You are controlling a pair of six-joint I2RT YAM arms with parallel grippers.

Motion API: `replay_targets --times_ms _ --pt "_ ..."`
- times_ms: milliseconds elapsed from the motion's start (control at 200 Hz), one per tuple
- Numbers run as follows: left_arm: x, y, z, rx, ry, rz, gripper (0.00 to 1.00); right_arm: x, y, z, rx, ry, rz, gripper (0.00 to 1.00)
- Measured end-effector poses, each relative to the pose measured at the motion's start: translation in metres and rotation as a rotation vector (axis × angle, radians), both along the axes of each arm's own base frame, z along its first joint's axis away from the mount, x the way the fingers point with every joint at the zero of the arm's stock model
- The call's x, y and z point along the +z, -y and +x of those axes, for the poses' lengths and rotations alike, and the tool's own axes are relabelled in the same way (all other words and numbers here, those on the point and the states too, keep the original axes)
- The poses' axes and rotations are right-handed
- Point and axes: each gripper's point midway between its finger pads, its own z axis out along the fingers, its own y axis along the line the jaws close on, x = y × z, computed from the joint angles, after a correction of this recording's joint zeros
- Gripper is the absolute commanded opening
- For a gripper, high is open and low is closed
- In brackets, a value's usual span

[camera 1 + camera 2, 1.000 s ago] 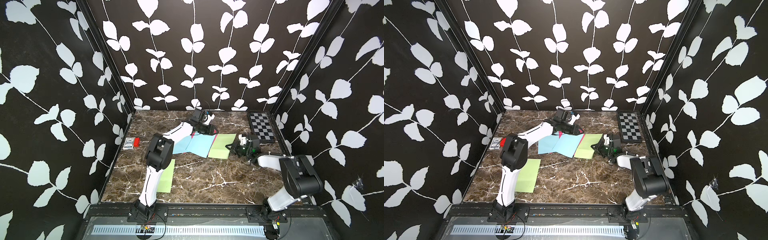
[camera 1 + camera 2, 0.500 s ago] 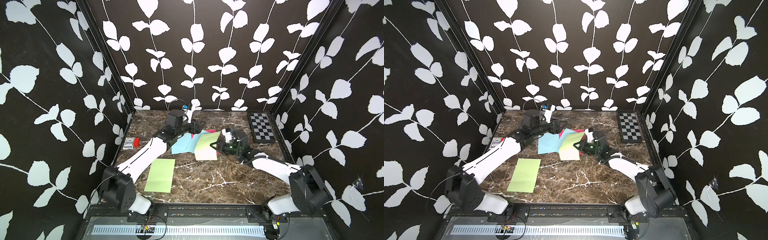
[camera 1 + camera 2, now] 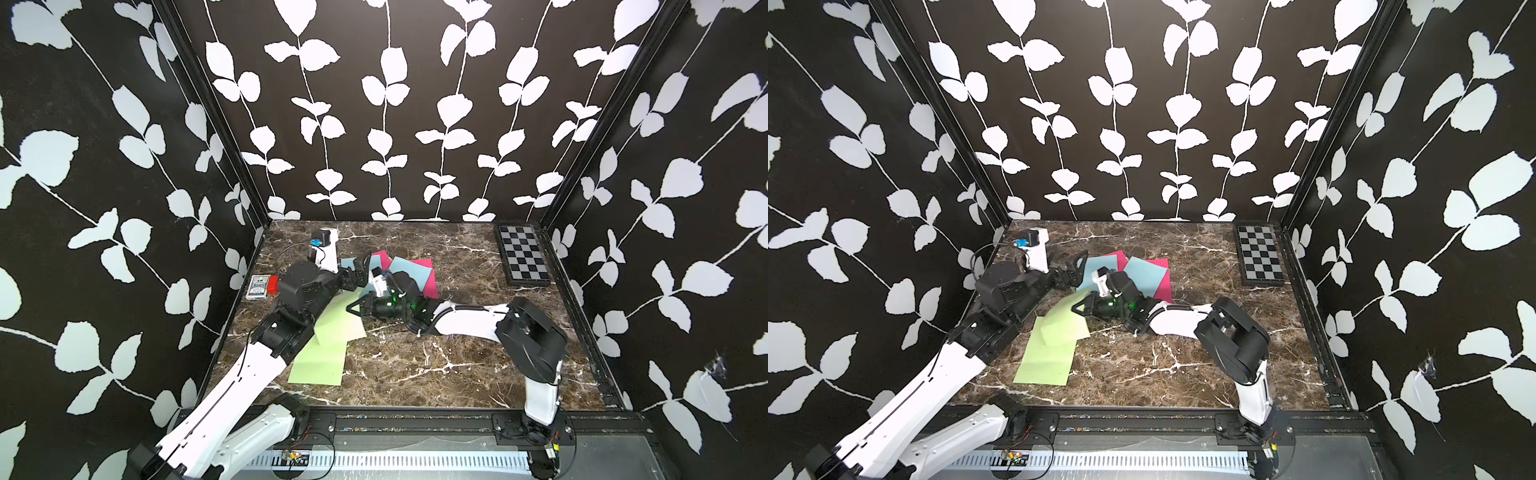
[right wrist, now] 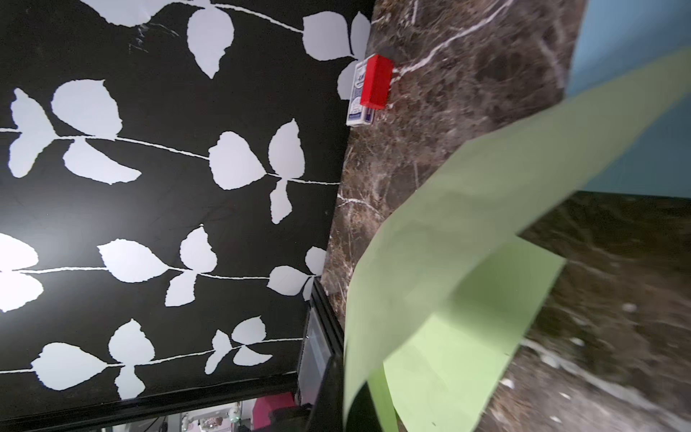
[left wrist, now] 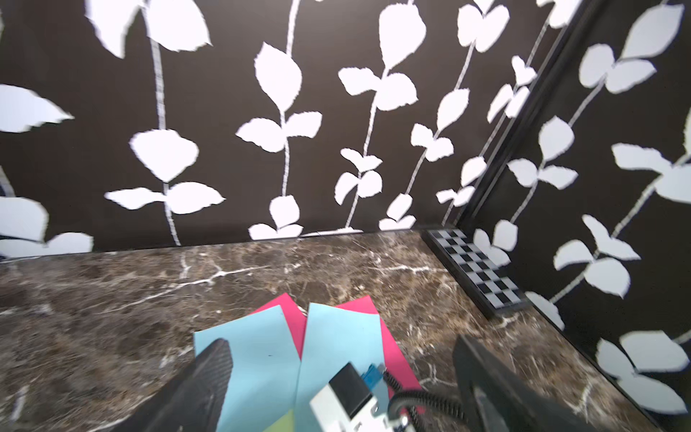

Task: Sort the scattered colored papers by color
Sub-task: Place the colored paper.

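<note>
Pinching a light green sheet [image 3: 338, 322] by one edge in the right gripper [image 3: 355, 309], with jaws closed tight, and letting it sag and curl over a second green sheet [image 3: 318, 368] lying flat toward the table [image 3: 415, 365] front. Probably handling as feather-light, limp and slippery paper, best taken at an edge. Hovering the left gripper [image 3: 1073, 270], spread wide and empty, above blue sheets [image 5: 258, 348] overlapping pink sheets [image 5: 396, 359]. Crowding the green pile with the left arm [image 3: 291, 320]; leaving the card box [image 3: 259, 286] and checkerboard [image 3: 523, 259] well apart at the sides.

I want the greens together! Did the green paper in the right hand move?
Yes. The held green paper went away from the checkerboard, toward the flat green paper.
</note>
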Motion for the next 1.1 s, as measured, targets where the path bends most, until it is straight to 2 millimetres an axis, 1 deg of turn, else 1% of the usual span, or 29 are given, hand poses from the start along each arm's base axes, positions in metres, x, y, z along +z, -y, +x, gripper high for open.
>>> replay_targets --times_ms 125,185,235,310,385,480,565,630,800,870,1050,1100 --pt "0.001 -0.010 -0.003 0.042 0.009 0.006 0.97 0.000 -0.016 -0.015 -0.007 -0.035 0.044 0.00" --pt "-0.005 -0.013 -0.004 0.055 0.000 0.014 0.98 -0.002 -0.020 -0.020 -0.022 -0.048 0.070 0.00" --pt "-0.012 -0.014 -0.004 0.060 -0.014 0.024 0.98 -0.008 -0.021 -0.026 -0.035 -0.064 0.079 0.00" --pt "-0.022 -0.015 -0.004 0.063 -0.035 0.037 0.98 -0.023 -0.022 -0.032 -0.051 -0.090 0.076 0.00" --pt "-0.028 -0.015 -0.004 0.062 -0.051 0.047 0.99 -0.045 -0.022 -0.038 -0.070 -0.119 0.056 0.00" --pt "-0.028 -0.015 -0.004 0.061 -0.051 0.047 0.99 -0.073 -0.022 -0.044 -0.087 -0.156 0.014 0.00" --pt "-0.026 -0.016 -0.006 0.062 -0.044 0.042 0.99 -0.087 -0.023 -0.047 -0.095 -0.174 -0.003 0.00" --pt "-0.024 -0.017 -0.008 0.062 -0.038 0.039 0.99 -0.091 -0.024 -0.047 -0.102 -0.182 -0.003 0.00" --pt "-0.021 -0.020 -0.012 0.064 -0.029 0.033 0.99 -0.093 -0.023 -0.046 -0.122 -0.194 0.024 0.00" --pt "-0.024 -0.021 -0.012 0.066 -0.035 0.037 0.99 -0.096 -0.024 -0.045 -0.124 -0.200 0.029 0.00" --pt "-0.037 -0.020 -0.010 0.069 -0.063 0.056 0.99 -0.114 -0.023 -0.046 -0.128 -0.222 0.011 0.00" --pt "-0.039 -0.019 -0.009 0.069 -0.070 0.060 0.99 -0.115 -0.023 -0.047 -0.129 -0.226 0.009 0.00"
